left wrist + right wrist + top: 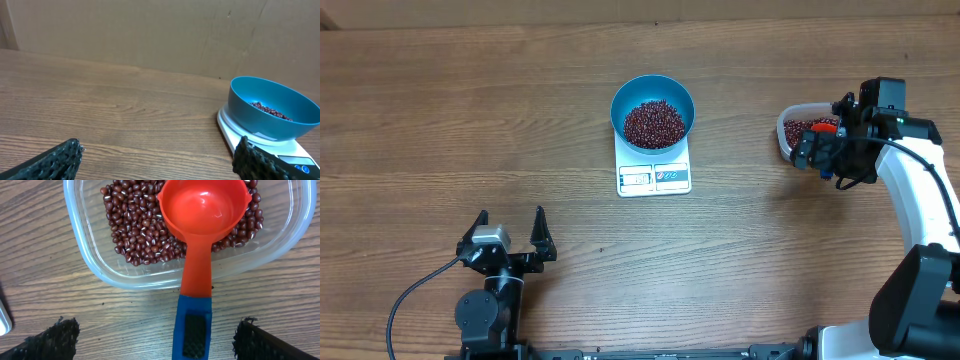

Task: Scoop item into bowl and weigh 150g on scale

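Right wrist | glossy scoop (202, 210) on oval beans (137, 230), clear tub (89, 264) | left tool (511, 225), right tool (156, 330) wide, empty

the scale (654, 175) sits mid-way across the table (470, 100), with the bowl (619, 105) on its far part and beans (654, 123) inside. well to the right lies the tub (783, 135), holding more beans and the scoop (202, 210), whose handle crosses the rim toward the right gripper (817, 152). the left gripper (511, 214) is near-left of the scale, well apart.

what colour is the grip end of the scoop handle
Blue handle end on the orange-red scoop; right wrist view.
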Robot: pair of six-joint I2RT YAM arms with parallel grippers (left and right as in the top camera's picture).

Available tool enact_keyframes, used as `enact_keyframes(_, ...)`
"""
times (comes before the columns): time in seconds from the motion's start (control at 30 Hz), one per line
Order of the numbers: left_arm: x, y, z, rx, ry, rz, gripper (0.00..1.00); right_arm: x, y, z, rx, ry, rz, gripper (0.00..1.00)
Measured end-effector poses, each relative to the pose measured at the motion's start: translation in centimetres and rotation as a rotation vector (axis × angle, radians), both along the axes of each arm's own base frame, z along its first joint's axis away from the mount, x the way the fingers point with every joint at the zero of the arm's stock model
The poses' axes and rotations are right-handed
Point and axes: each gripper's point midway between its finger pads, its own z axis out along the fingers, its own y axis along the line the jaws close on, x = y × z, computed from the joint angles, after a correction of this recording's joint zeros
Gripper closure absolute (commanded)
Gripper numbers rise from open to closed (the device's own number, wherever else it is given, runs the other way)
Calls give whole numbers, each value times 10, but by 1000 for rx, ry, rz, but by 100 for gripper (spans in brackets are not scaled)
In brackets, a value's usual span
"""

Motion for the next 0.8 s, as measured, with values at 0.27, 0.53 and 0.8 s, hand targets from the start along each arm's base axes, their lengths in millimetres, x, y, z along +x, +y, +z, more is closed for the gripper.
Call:
enact_keyframes(0.27,0,0,0,0,0,0,0,0,0,0,0,0,0,0)
enact_keyframes(0.53,0,0,0,0,0,0,0,0,0,0,0,0,0,0)
enact_keyframes(0.8,0,0,0,0,0,0,1,-1,-7,-1,-39,7,-11,0)
